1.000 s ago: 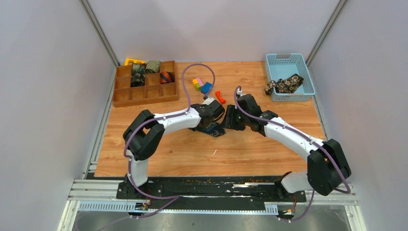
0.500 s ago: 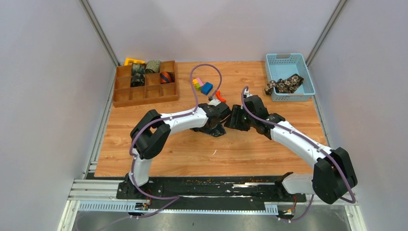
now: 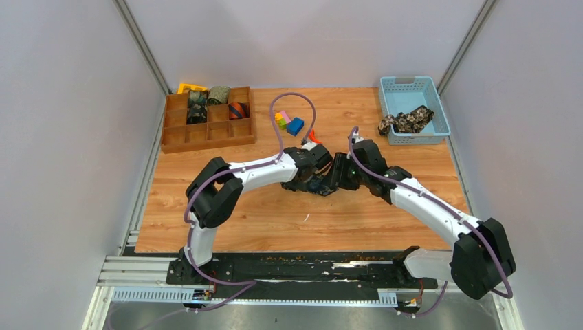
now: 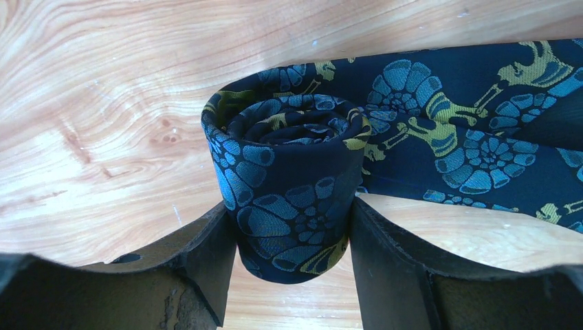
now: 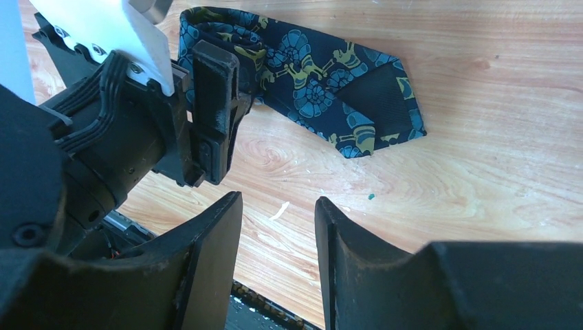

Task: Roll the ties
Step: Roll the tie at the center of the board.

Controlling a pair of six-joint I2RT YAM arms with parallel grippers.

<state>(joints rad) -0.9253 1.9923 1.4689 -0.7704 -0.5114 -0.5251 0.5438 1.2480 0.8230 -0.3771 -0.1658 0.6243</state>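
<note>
Navy paisley tie [image 4: 289, 172] lies near the middle of the surface [image 3: 227, 220], a little toward the near edge, and is partly rolled. One end is wound into a tight upright coil. The rest runs flat along the wood to a pointed tip.

The left hand [image 4: 292, 216] is closed on the coil, with one dark finger [image 4: 206, 254] pressed against each side of its lower half. The right hand [image 5: 278, 206] hovers just beside the left one, low over bare wood. Its jaws are parted with nothing between them, and the tie's flat tail lies beyond its fingertips, apart from them. From above, the two hands meet nose to nose over the tie, with both arms bent in from the near edge.

A wooden divided tray [image 3: 206, 146] lies at the far left corner. Several rolled ties [image 3: 218, 94] stand in its far and middle rows, among them an orange-navy striped coil [image 3: 237, 110]. A yellow object [image 3: 189, 87] shows behind the tray; what it is cannot be told.

A blue basket [image 3: 419, 139] stands at the far right corner. A black-tan floral tie [image 3: 411, 120] is bunched in it, unrolled, spilling over its near-left wall.

Small coloured blocks [image 3: 289, 122] lie between tray and basket, toward the far edge. An orange piece [image 3: 313, 135] lies just beyond the left hand.
</note>
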